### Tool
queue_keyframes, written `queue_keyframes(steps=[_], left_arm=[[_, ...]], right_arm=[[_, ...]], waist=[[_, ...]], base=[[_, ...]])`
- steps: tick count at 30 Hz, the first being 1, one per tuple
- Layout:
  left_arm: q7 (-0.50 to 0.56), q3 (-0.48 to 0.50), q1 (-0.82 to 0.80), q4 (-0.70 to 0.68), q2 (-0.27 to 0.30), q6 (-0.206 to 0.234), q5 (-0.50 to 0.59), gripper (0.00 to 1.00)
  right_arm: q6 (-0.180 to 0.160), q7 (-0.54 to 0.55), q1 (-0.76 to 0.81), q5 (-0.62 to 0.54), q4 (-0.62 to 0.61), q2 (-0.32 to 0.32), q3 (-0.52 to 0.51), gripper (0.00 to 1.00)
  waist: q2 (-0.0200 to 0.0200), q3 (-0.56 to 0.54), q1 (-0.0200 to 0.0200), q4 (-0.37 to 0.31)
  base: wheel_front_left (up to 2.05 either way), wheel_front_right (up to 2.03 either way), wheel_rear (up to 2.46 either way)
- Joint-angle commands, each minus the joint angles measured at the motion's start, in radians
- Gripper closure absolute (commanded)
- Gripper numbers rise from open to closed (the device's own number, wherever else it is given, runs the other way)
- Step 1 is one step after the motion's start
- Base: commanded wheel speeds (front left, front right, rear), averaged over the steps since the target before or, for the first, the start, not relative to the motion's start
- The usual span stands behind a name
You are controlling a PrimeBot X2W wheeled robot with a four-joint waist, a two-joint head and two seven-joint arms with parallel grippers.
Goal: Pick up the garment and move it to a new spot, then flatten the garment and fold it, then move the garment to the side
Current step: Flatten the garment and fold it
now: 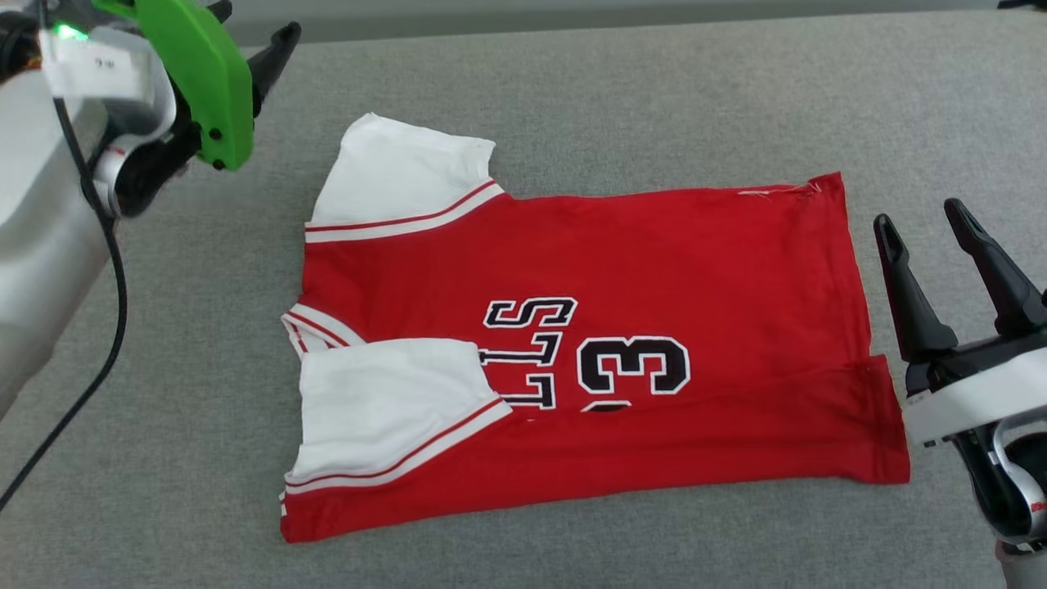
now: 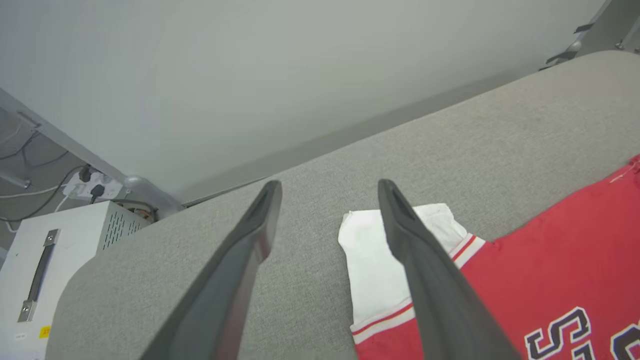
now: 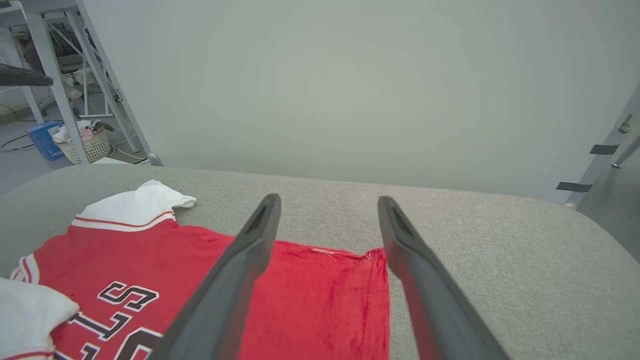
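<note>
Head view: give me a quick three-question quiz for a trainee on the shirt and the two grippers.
1. True or false: the right gripper is shut on the shirt.
2. Multiple choice: which part lies over some of the lettering? A) near sleeve B) far sleeve C) collar
3. Fill in: the jaws of the left gripper stand ___.
Key: 1 false, it is open and apart from the shirt. 2 A. 3 open.
</note>
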Motion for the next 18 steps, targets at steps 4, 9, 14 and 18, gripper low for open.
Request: queue_keyframes(steps=[4, 9, 14, 18], left_arm=[[0.149, -0.033, -0.132, 0.089, -0.037, -0.034, -0.011, 0.00], [0.367, -0.061, -0.213, 0.189, -0.077, -0.046, -0.066, 0.00], [0.480, -0.094, -0.250, 0.247, -0.092, -0.050, -0.072, 0.00], [0.499, -0.100, -0.242, 0.280, -0.096, -0.053, -0.087, 0.00]], right_arm=[[-0.001, -0.018, -0.067, -0.032, -0.010, -0.007, 0.038, 0.00], [-0.001, -0.038, -0.126, -0.027, 0.004, -0.004, 0.060, 0.00], [-0.001, -0.052, -0.157, -0.017, 0.025, -0.002, 0.071, 0.00], [-0.001, -0.063, -0.174, -0.011, 0.038, -0.004, 0.083, 0.00]], waist=[[0.0000, 0.141, -0.0001, -0.084], [0.0000, 0.210, -0.0001, -0.115], [0.0000, 0.262, -0.0001, -0.135], [0.0000, 0.291, -0.0001, -0.149]], base=[[0.00, 0.00, 0.00], [0.00, 0.00, 0.00], [0.00, 0.00, 0.00], [0.00, 0.00, 0.00]])
